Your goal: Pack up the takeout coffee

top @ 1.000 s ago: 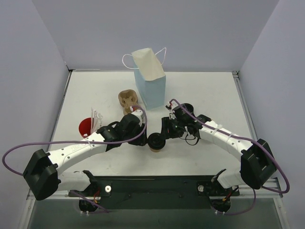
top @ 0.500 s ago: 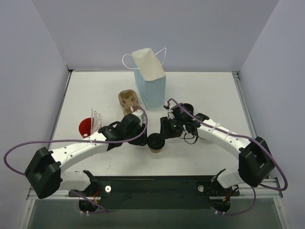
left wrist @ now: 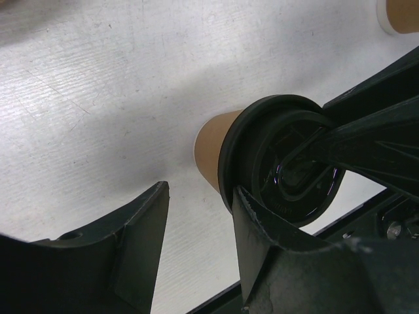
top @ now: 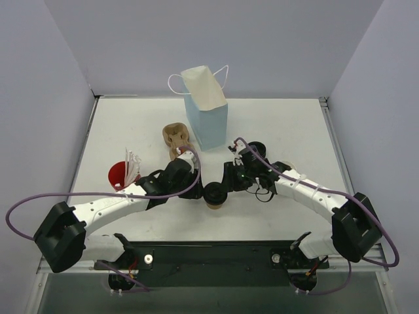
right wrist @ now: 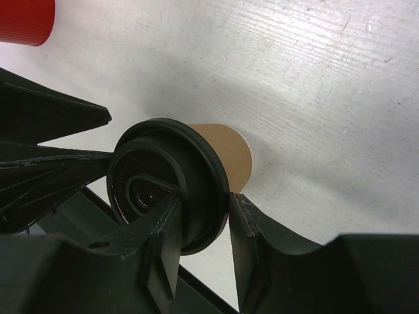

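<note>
The brown kraft cup with its black lid stands near the table's front, between both grippers. In the right wrist view my right gripper is closing on the lid's rim, one finger over the top and one outside against the brown cup wall. My right gripper reaches it from the right. My left gripper is open just left of the cup. In the left wrist view its jaws hold only bare table, and the right finger touches the lid's edge. The red cup lies at the left.
The tan pulp tray sits behind the left gripper. The light blue bag with white handles stands upright behind it. White paper items lie by the red cup. A tan object with a white rim lies near the right arm.
Both grippers have shifted only slightly around the brown cup. The cup has stayed in about the same spot.
</note>
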`<move>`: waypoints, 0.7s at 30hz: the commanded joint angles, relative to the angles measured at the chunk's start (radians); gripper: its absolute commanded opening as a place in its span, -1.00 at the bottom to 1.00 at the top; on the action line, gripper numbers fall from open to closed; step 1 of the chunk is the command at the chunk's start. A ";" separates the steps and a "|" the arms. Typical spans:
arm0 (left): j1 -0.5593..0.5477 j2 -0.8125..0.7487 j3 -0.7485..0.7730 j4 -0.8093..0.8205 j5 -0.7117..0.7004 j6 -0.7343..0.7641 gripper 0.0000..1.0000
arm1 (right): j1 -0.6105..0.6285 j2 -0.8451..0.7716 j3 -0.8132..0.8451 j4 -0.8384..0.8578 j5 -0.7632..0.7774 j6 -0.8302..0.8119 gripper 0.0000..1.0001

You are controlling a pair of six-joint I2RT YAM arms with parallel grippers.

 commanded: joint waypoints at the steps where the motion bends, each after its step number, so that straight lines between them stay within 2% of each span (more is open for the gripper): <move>1: -0.020 0.053 -0.084 -0.045 -0.029 -0.002 0.07 | -0.009 0.007 -0.090 -0.072 0.073 -0.020 -0.36; 10: -0.035 0.082 -0.073 -0.062 -0.051 -0.002 0.05 | -0.017 -0.005 -0.076 -0.093 0.105 -0.015 -0.40; 17: -0.059 0.107 -0.127 -0.056 -0.106 -0.013 0.05 | -0.022 -0.013 -0.108 -0.093 0.151 -0.003 -0.44; 21: -0.086 0.113 -0.089 -0.086 -0.118 -0.017 0.05 | -0.022 -0.028 -0.106 -0.086 0.105 -0.035 -0.44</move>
